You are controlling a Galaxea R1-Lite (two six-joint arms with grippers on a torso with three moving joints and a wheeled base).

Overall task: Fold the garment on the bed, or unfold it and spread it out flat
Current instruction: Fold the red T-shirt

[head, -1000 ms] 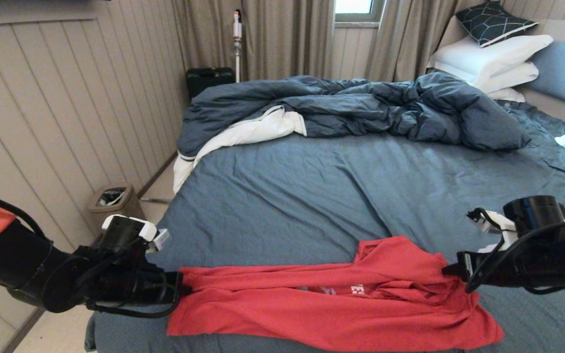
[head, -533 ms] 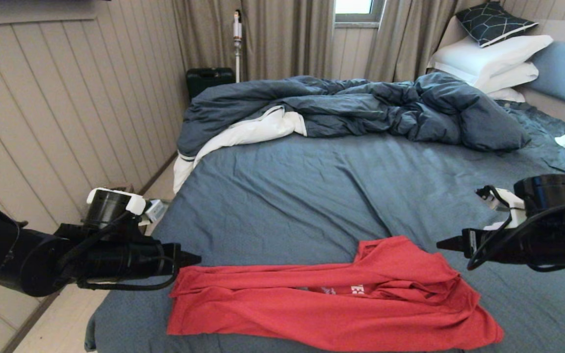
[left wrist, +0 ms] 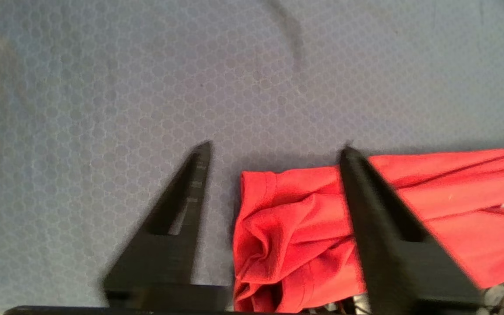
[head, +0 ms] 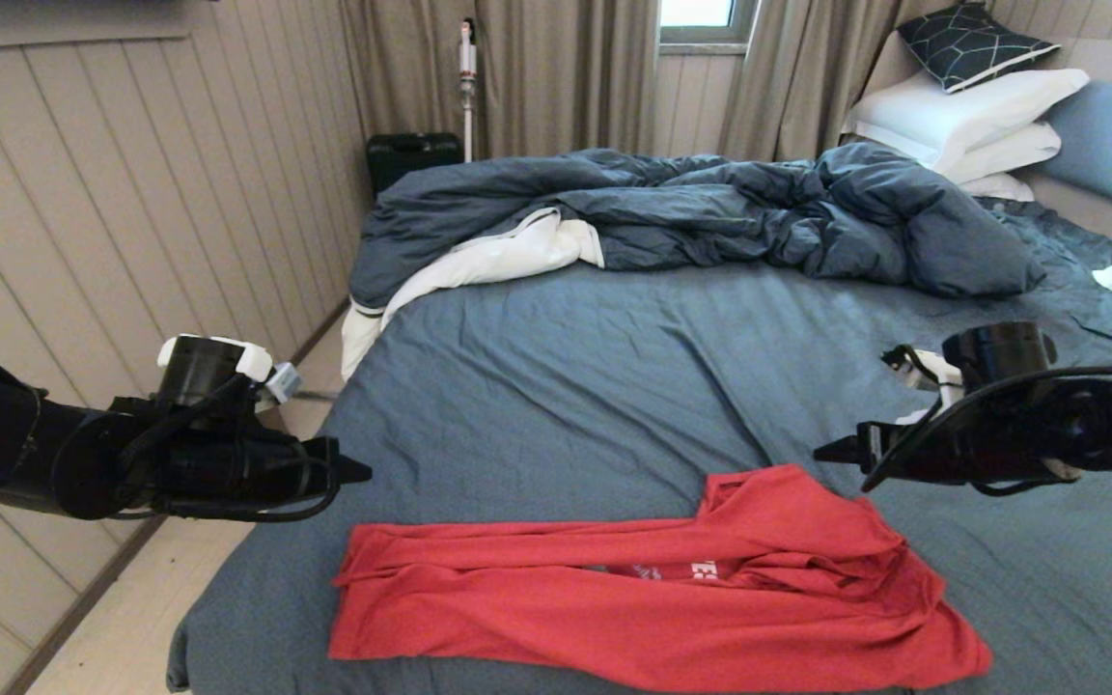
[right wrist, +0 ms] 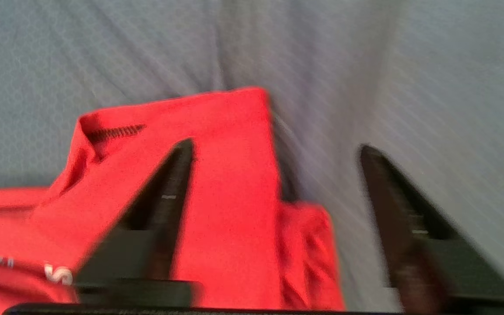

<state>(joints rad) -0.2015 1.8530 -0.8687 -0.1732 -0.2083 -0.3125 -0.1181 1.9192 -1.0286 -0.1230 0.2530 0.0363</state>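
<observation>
Both grippers have released the red short-sleeved cotton T-shirt point(head: 653, 589) and lifted clear, so one fold appears complete. The T-shirt lies folded lengthwise at 6 o'clock on the slate-blue bed point(head: 614, 386). Left gripper point(head: 358, 471) hovers at 9 o'clock, right gripper point(head: 831, 451) at 3 o'clock, jaws apart, holding nothing.

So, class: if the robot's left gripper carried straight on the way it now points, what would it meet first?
The left gripper, open and hovering, points steeply down at the bed sheet, just beyond the red T-shirt. It probably meets the sheet beside the shirt's end; depth is unclear.
</observation>
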